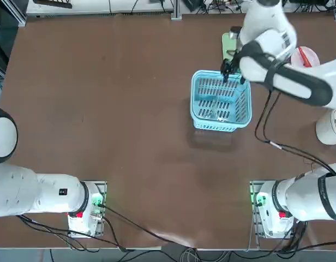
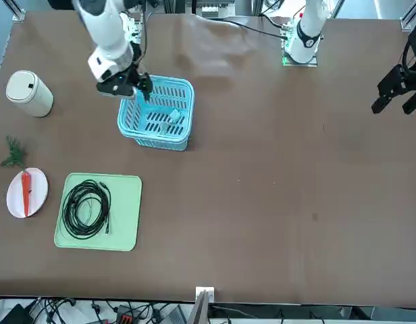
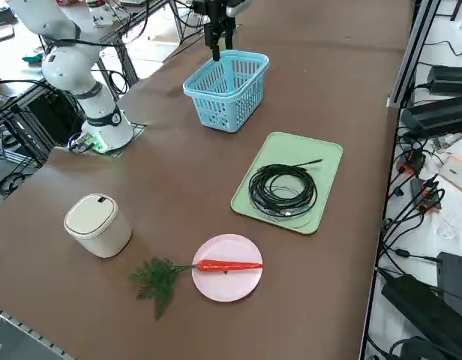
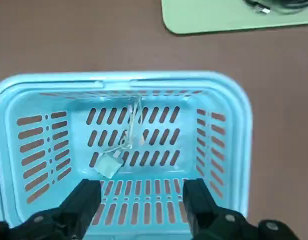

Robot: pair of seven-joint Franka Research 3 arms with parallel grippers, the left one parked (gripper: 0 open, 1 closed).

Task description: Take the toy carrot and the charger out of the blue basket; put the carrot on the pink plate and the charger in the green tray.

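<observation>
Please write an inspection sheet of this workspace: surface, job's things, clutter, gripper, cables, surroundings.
Surface: brown table, bare over most of its area.
Job's things: toy carrot lies on the pink plate, leaves hanging off onto the table; charger lies in the blue basket with its pale cable; green tray holds only a black coiled cable.
Clutter: white rounded container near the plate.
Grippers: right gripper open, empty, above the basket.
Cables: arm cables run along the table near the bases.
Surroundings: cables and black boxes beside the table; no person seen.
</observation>
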